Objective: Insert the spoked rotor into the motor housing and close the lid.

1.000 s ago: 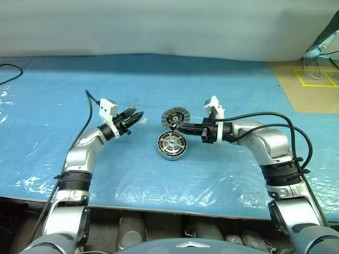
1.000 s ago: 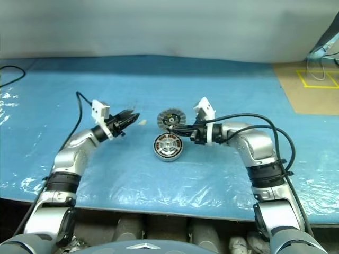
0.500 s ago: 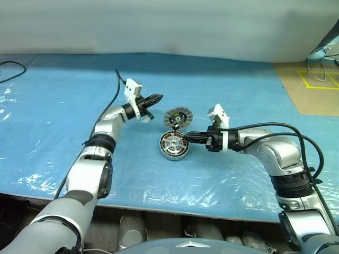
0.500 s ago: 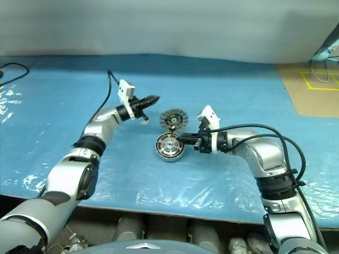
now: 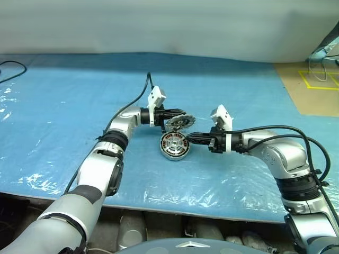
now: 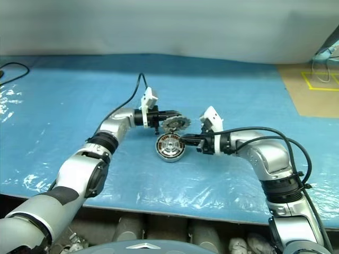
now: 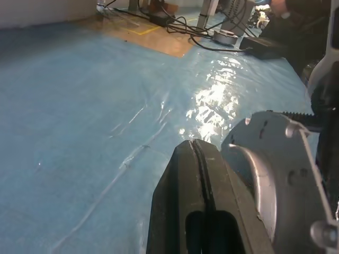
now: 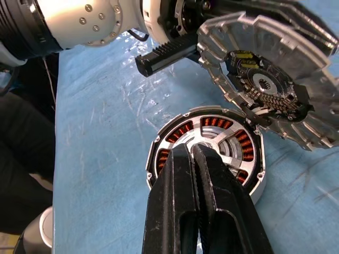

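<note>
The motor housing (image 5: pixel 174 146) lies flat on the blue sheet, with copper windings (image 8: pixel 168 143) showing between the silver spokes of the spoked rotor (image 8: pixel 225 138) that appears to sit inside it. The lid (image 5: pixel 178 123) stands tilted up at the housing's far edge, its toothed ring and dark centre (image 8: pixel 265 84) facing the housing. My left gripper (image 5: pixel 183 112) is shut and points right, its fingers (image 7: pixel 193 174) lying along the lid's smooth back (image 7: pixel 275 174). From the right, my right gripper (image 5: pixel 187 136) reaches in shut and empty, its tips (image 8: pixel 192 151) at the housing's right rim.
The blue plastic sheet (image 5: pixel 79 95) covers the table to its front edge. A brown floor patch with yellow tape (image 5: pixel 315 79) lies far right, and a black cable (image 5: pixel 8 67) far left.
My left arm has swung right from open table to the back of the lid, and its fingers have shut. The lid leans a little further over the housing. My right gripper has barely moved.
</note>
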`<move>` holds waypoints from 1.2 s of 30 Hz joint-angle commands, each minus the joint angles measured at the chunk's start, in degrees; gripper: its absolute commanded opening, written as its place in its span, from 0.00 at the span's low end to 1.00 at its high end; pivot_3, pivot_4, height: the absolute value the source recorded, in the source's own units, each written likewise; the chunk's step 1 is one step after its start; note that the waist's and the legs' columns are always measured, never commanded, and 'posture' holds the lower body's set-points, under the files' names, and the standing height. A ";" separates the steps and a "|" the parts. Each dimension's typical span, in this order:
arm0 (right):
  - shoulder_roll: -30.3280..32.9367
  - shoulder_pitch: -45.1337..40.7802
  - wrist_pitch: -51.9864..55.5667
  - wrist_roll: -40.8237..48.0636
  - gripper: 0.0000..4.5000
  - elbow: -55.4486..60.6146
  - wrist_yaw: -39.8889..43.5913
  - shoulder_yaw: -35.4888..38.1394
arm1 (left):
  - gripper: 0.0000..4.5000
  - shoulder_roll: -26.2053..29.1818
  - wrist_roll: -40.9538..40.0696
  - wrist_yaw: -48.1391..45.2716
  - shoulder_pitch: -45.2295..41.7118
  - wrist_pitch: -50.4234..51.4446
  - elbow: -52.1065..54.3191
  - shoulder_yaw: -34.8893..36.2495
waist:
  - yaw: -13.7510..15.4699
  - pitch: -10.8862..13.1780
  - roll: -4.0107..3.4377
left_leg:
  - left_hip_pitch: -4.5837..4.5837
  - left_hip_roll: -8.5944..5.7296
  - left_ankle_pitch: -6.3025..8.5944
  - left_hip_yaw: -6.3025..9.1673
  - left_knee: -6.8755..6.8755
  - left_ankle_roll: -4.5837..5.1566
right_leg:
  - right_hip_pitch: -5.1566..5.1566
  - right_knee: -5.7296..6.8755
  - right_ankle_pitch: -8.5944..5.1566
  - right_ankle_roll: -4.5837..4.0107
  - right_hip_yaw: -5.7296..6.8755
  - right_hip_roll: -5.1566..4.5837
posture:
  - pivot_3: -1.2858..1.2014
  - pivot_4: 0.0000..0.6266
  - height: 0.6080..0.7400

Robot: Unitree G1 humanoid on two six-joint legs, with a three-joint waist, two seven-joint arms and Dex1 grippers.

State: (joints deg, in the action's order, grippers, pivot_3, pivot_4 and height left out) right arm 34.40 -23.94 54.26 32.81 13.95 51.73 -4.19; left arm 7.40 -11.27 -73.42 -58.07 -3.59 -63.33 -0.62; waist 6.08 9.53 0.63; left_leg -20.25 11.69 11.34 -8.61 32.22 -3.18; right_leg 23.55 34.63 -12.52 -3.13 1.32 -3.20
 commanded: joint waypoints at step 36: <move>7.99 5.99 -3.40 4.26 0.02 8.16 -1.14 6.50 | 0.00 6.23 -9.46 -10.84 18.10 17.43 45.09 -7.95 | 0.56 0.07 -0.09 | 0.01 0.09 0.00 -0.04 -0.35 0.02 | 0.13 -0.08 -0.13 0.11 0.01 -0.13 | 0.52 0.24 1.00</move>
State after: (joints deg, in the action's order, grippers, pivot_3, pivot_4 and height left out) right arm 42.55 -16.68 51.76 35.80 19.34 49.99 2.47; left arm 11.79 -15.86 -84.19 -42.08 6.94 -26.90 -10.30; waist 6.64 9.60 0.55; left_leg -20.30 11.76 11.34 -8.65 31.86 -3.16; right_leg 23.74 34.63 -12.66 -3.04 1.33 -3.33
